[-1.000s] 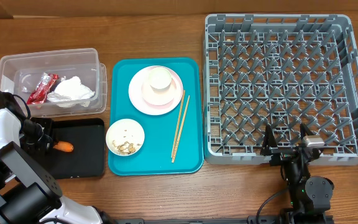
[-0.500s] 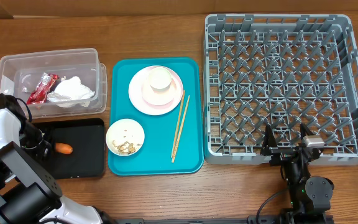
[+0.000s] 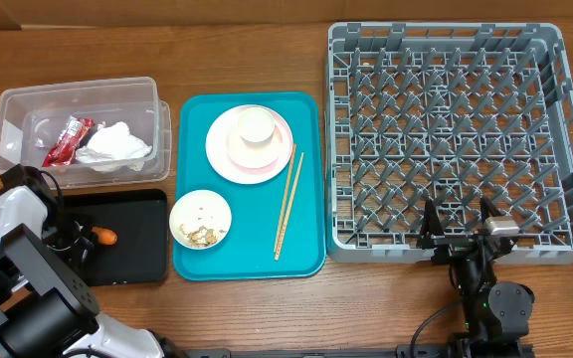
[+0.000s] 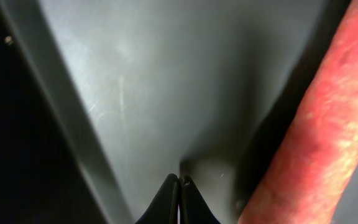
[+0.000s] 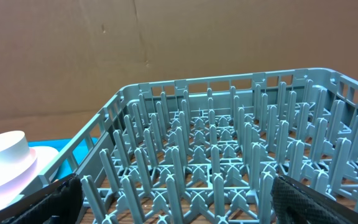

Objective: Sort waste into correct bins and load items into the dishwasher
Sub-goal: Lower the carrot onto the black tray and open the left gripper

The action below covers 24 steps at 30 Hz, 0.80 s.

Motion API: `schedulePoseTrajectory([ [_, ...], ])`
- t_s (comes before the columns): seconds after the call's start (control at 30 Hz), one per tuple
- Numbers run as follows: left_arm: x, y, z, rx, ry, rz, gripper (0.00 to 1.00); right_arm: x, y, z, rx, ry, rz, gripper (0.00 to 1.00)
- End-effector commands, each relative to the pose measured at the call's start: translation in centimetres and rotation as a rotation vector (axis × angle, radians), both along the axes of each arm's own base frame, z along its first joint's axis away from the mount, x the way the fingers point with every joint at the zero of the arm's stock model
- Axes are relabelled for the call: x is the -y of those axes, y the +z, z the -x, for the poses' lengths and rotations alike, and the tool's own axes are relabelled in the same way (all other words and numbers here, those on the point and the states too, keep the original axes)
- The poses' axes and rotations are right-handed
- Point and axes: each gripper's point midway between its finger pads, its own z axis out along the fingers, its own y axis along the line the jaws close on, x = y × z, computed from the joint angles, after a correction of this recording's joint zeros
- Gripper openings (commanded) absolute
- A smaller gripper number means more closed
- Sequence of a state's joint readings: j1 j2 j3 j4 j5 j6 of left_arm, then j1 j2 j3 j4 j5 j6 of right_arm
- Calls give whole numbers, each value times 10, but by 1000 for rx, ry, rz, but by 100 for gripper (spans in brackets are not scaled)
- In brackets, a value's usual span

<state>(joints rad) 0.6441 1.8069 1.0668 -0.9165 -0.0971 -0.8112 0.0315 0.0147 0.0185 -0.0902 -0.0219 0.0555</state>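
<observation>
The small orange carrot (image 3: pixel 105 237) lies in the black tray (image 3: pixel 137 249). My left gripper (image 3: pixel 80 235) is shut and empty, tips low over the tray floor (image 4: pixel 166 74) just left of the carrot (image 4: pixel 316 124). The clear tub (image 3: pixel 8 109) holds the red wrapper (image 3: pixel 68 139) and the white wad (image 3: pixel 115 145). On the teal tray (image 3: pixel 306 254) are a pink plate (image 3: pixel 217 149) with a white cup (image 3: pixel 254 131), a bowl (image 3: pixel 201 219) with crumbs, and chopsticks (image 3: pixel 288 199). My right gripper (image 3: pixel 458 231) is open at the front edge of the grey dish rack (image 3: pixel 456 139).
The right wrist view looks between open fingers (image 5: pixel 188 202) into the rack's upright pegs (image 5: pixel 229 155), with the white cup (image 5: pixel 5 155) at far left and a cardboard wall behind. The tub, black tray and teal tray stand close together on the wooden table.
My left arm has shifted toward the table's front edge, and its gripper now sits lower beside the carrot. The carrot stays in the black tray. The right arm has not moved.
</observation>
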Motion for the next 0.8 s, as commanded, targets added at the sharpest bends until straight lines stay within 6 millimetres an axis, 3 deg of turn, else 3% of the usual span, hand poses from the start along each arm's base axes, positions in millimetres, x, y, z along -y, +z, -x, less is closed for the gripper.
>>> schedulePoseTrajectory([
  [0.0,1,-3,-1,22,22,10,4,1,-1,0,8,-5,0,100],
  [0.3,11,-3,-41,218,-97,99,6,1,-1,0,8,-5,0,100],
  [0.5,10,-2,-49,257,-117,103,8,1,-1,0,8,-5,0,100],
  [0.77,4,0,-58,291,-157,74,4,1,-1,0,8,-5,0,100],
])
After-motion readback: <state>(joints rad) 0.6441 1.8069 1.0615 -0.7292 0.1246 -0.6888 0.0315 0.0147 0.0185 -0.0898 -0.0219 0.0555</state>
